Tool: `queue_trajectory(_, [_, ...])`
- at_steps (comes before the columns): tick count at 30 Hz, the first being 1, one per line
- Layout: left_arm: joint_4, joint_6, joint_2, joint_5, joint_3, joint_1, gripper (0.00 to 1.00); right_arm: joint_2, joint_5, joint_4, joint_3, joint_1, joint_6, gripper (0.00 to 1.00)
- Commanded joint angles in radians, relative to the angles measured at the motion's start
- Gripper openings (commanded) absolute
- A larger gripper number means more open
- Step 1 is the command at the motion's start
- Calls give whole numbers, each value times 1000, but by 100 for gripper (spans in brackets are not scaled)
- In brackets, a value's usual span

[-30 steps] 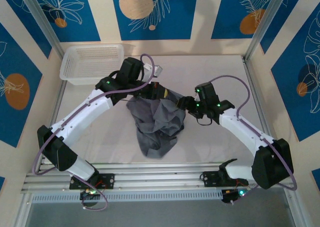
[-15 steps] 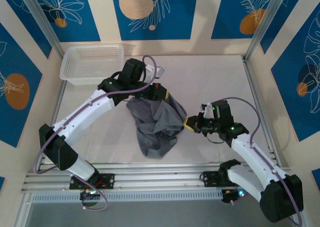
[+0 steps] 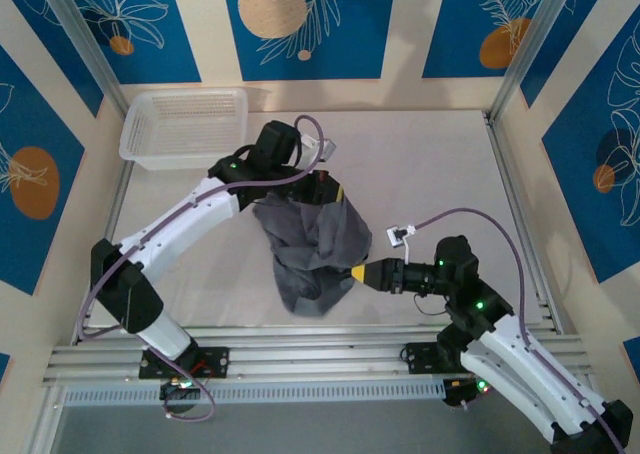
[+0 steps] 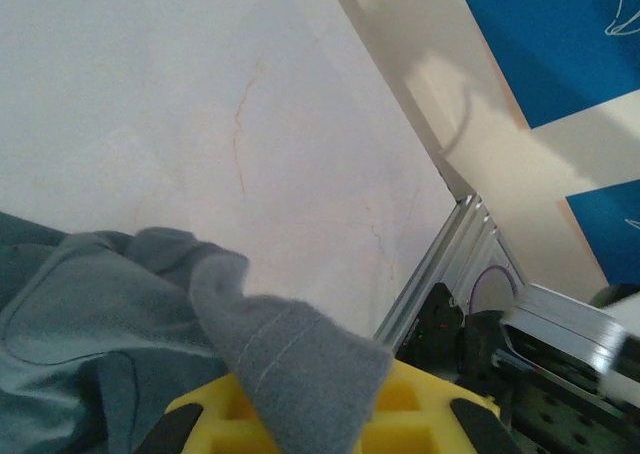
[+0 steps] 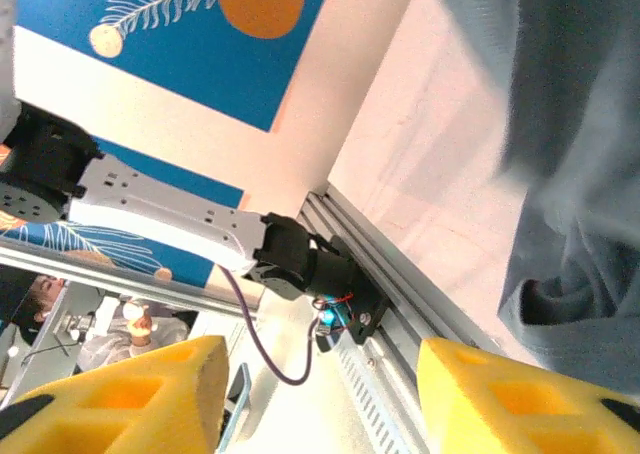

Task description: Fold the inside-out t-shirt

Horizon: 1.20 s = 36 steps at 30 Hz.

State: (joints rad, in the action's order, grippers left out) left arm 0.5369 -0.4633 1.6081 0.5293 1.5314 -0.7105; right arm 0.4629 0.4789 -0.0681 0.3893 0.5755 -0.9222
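Yellow fingers of the left gripper were clenched on a fold of the inside-out t-shirt, bunched near the middle of the table. The right gripper (fingers spread, nothing between them) sat just beside the shirt's right edge. The white basket, mesh floor in plain sight, stood at the far-left corner, well apart.

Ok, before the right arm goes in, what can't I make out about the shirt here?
- Top view: t-shirt hangs bunched from left gripper; sleeves, collar and hem lost in folds.
- Left wrist view: cloth covers the yellow pads; bottom edge cuts them.
- Right wrist view: t-shirt blurred, cut by the right edge; contact with the open right gripper unclear.
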Motion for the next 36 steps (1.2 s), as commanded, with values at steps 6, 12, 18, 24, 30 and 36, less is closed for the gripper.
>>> queue_trajectory(6, [-131,-24,107,29,20,-156,0,-112,-688,-306,162,6,152,57])
queue_trajectory(12, [-226,9,191,-71,-30,-267,17,-94,-1109,-694,293,3,49,55])
queue_trajectory(18, [-305,47,141,-63,-90,-268,37,7,-1039,-756,336,-10,91,57])
queue_trajectory(24, [-328,111,-3,-176,-168,-267,38,140,-863,-806,303,-204,70,69])
queue_trajectory(30, [-315,158,-144,-322,-288,-264,38,415,-426,-684,252,-580,200,70])
queue_trajectory(36, [-335,131,-170,-325,-350,-262,38,695,-355,-554,240,-593,145,66])
